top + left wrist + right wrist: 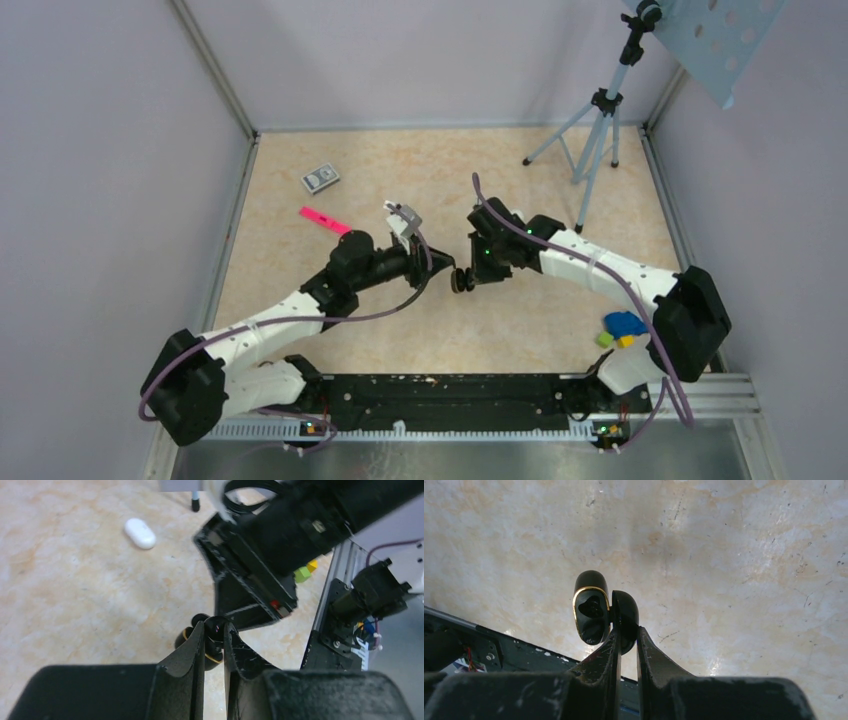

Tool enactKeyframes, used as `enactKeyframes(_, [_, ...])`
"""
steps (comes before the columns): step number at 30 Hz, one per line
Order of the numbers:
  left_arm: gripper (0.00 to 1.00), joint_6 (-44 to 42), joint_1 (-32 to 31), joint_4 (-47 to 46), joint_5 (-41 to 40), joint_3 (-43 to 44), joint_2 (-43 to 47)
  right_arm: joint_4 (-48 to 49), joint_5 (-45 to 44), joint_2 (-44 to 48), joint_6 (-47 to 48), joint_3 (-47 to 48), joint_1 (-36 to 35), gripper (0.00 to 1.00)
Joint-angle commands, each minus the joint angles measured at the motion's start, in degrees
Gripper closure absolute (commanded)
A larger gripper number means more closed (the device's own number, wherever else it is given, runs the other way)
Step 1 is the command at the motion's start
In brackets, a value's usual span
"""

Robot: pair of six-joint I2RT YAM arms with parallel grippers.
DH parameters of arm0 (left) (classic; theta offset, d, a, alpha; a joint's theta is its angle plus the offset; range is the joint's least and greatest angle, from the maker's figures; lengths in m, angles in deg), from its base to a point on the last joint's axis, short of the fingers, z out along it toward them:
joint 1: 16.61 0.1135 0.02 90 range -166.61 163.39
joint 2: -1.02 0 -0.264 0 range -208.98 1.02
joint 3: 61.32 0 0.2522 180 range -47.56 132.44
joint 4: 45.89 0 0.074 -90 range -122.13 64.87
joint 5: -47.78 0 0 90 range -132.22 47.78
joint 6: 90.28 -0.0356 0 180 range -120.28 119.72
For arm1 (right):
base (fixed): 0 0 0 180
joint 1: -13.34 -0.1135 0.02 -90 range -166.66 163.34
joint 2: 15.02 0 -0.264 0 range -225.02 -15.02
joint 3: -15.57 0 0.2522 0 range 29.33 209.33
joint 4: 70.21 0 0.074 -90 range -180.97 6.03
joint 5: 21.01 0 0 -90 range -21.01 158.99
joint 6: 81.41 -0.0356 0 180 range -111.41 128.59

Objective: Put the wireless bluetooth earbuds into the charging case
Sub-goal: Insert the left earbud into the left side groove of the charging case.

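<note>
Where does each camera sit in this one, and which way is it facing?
Top external: above and behind the bases, looking down on the table; the left arm and right arm both show, meeting mid-table.
Left wrist: on the left arm, facing along the shut left gripper, across the table to the right arm.
Right wrist: on the right arm, facing down past the right gripper, which pinches the charging case.
Shared: both wrist views show the charging case.

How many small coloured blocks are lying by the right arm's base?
2: green block and yellow block, clustered beside the right arm's base; more may hide behind it.
</note>
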State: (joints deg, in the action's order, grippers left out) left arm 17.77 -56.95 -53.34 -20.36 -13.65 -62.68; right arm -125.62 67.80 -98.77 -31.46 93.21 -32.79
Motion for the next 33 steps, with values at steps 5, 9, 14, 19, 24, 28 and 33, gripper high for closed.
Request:
enactKeyframes(5, [1.0,-13.9,-3.5,-11.8,6.4,-2.8,1.1,1.4,3.1,0.4,-0.5,2.7,-0.7,1.0])
enactKeyframes(9, [1.0,-20.5,-4.0,-11.3,8.2,-3.1,1.5,0.8,3.3,-0.1,-0.5,3.1,-0.7,1.0])
enactKeyframes(14, [1.0,-27.8,-4.0,-5.7,10.1,-0.8,0.8,0.2,3.3,0.4,-0.3,2.8,-0.8,1.0])
enactKeyframes(19, [1.0,-31.7,-4.0,-3.5,13.5,0.5,-1.7,-0.2,3.2,0.8,-0.2,2.6,-0.7,1.0])
enactKeyframes(24, [1.0,-33.9,-4.1,-3.3,11.8,0.9,-3.6,-0.3,3.2,1.6,-0.1,2.2,-0.7,1.0])
enactKeyframes(28, [1.0,-36.8,-5.1,-3.8,8.0,0.6,-3.8,-0.7,3.0,1.9,-0.1,2.2,-0.8,1.0])
enactKeyframes(33, [1.0,-40.6,-7.3,-4.5,1.0,0.4,-3.7,-2.0,3.1,1.8,0.3,2.9,-0.7,1.0])
